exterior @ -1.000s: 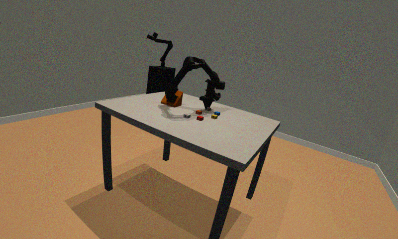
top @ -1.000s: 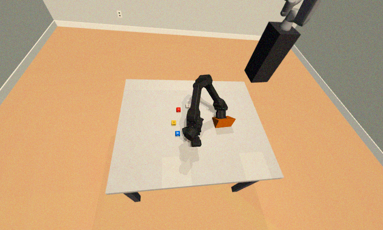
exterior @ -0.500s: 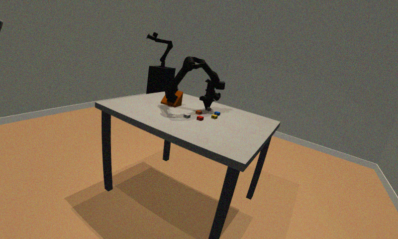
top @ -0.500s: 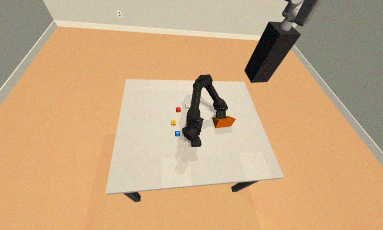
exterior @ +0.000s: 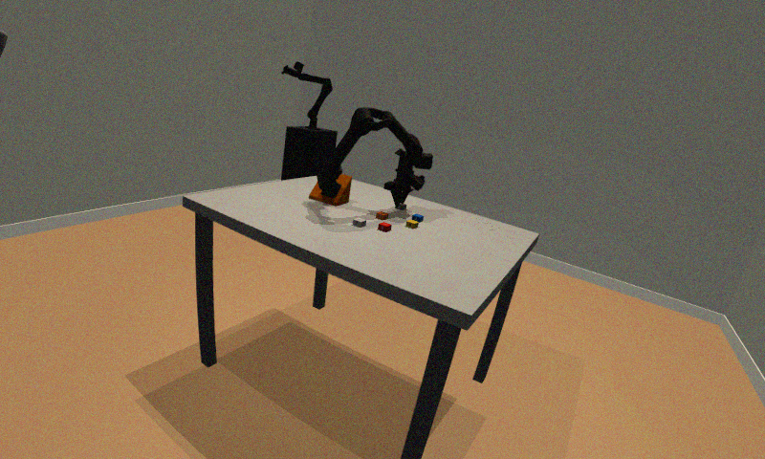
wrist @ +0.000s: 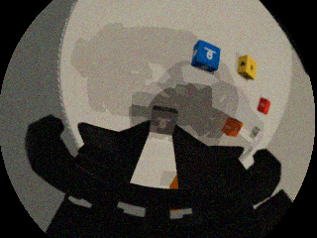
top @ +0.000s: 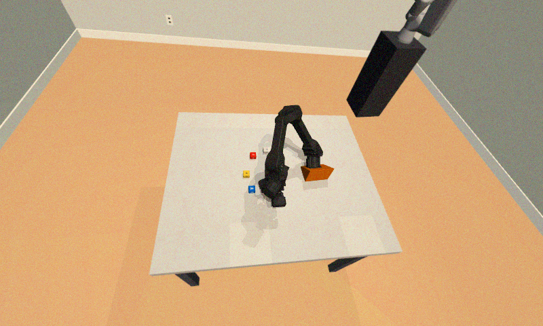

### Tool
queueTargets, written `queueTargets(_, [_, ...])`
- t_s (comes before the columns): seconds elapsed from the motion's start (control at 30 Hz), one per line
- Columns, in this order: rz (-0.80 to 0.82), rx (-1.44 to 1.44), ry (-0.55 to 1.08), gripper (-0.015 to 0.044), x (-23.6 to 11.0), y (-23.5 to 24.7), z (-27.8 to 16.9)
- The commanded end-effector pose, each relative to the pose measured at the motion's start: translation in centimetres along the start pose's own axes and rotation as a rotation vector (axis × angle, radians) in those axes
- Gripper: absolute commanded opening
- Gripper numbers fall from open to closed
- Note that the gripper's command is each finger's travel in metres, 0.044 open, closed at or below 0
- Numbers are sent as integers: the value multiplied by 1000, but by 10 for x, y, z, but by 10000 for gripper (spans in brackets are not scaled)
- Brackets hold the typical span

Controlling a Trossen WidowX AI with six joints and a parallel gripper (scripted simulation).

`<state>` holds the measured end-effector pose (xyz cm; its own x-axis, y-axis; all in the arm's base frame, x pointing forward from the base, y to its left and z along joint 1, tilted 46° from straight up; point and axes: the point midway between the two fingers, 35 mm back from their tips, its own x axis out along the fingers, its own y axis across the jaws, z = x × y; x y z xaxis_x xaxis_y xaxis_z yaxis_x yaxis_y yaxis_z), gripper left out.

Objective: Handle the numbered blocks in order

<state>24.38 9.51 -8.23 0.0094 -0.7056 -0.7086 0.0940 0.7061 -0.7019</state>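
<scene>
My gripper [wrist: 161,125] [exterior: 401,203] is shut on a small grey block [wrist: 162,118] and stands low at the table top. I cannot read the block's digit. In the wrist view, beyond the fingers to the right, lie a blue block [wrist: 206,55] [top: 251,189] [exterior: 417,217], a yellow block [wrist: 248,66] [top: 246,174] [exterior: 411,223], a red block [wrist: 264,105] [top: 252,155] [exterior: 384,227], an orange block [wrist: 232,126] [exterior: 382,214] and a white block [wrist: 254,133] [top: 265,149] [exterior: 359,222]. In the top view the arm hides the gripped block and the orange one.
The arm's orange base [top: 317,172] [exterior: 332,191] sits on the white table [top: 210,233] [exterior: 443,273], right of the blocks. A black pedestal with a second robot arm stands beyond the table's far right corner.
</scene>
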Motion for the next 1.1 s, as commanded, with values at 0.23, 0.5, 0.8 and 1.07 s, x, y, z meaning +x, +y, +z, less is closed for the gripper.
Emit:
queueTargets(0.23, [1, 5, 5, 120, -3, 0, 0])
queueTargets(0.5, [1, 5, 4, 120, -1, 0, 0])
queueTargets(0.8, [1, 5, 4, 120, 12, 0, 0])
queueTargets(1.07, [1, 5, 4, 120, 12, 0, 0])
